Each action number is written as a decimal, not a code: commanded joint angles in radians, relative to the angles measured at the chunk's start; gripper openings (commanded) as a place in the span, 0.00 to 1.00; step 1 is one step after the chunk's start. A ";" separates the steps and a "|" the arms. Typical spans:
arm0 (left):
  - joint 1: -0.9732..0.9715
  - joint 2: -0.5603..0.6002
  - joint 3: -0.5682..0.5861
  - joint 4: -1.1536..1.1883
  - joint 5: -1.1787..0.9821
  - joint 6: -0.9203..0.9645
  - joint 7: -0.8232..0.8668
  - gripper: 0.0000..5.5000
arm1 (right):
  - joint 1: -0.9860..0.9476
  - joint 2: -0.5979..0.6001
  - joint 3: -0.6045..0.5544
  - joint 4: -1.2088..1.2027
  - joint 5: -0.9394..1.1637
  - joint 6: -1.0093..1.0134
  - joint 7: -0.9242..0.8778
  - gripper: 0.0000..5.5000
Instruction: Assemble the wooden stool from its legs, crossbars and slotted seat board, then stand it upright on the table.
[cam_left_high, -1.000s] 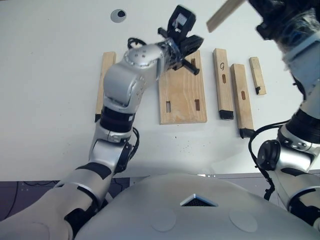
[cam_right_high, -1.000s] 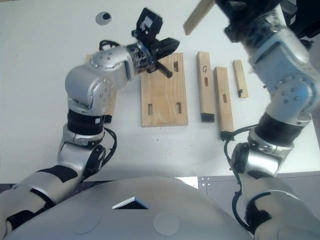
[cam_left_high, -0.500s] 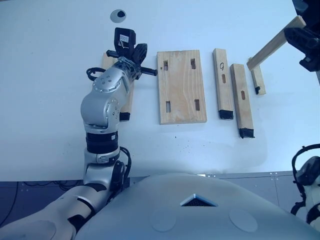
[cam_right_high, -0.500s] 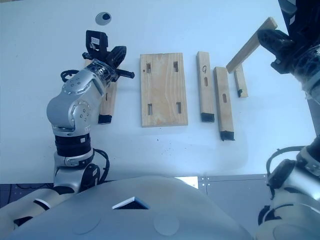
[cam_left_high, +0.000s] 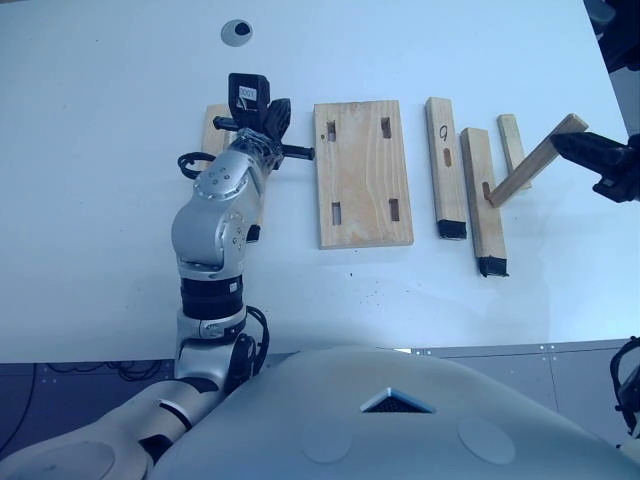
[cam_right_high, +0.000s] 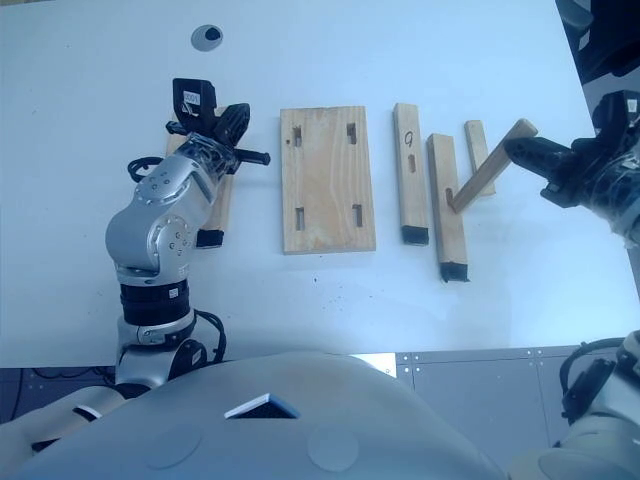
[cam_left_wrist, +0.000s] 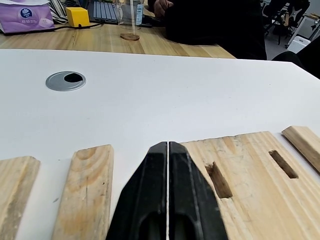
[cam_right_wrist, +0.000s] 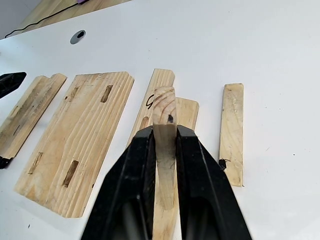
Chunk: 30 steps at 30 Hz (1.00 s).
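Observation:
The slotted seat board (cam_left_high: 364, 172) lies flat in the middle of the table. Left of it lie two legs (cam_left_wrist: 85, 190), mostly under my left arm. My left gripper (cam_left_wrist: 168, 147) is shut and empty, hovering over the gap between those legs and the board. To the right lie a marked leg (cam_left_high: 444, 165), a slotted leg (cam_left_high: 482, 205) and a short crossbar (cam_left_high: 511, 140). My right gripper (cam_right_wrist: 165, 134) is shut on another crossbar (cam_left_high: 525, 172). That bar is tilted, its lower end at the slotted leg's slot.
A round grey grommet (cam_left_high: 237, 32) sits in the white table (cam_left_high: 100, 250) at the back left. The table's front edge runs close to me. Beyond the far edge is a wooden desk (cam_left_wrist: 100, 42) with clutter.
My right arm has brought the crossbar down from high above the back right to the slotted leg. My left gripper swung left, off the seat board's far end, to beside the left legs.

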 joint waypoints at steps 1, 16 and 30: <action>0.013 -0.001 -0.011 -0.002 0.009 -0.007 0.005 0.00 | -0.028 0.004 -0.009 0.056 -0.010 0.017 -0.011 0.07; 0.016 0.005 -0.025 0.015 0.023 -0.016 0.001 0.00 | -0.095 0.136 -0.047 0.141 -0.010 0.063 -0.117 0.07; 0.018 0.010 -0.018 -0.005 0.027 -0.021 0.004 0.00 | 0.016 0.169 -0.012 0.029 -0.070 -0.043 -0.180 0.07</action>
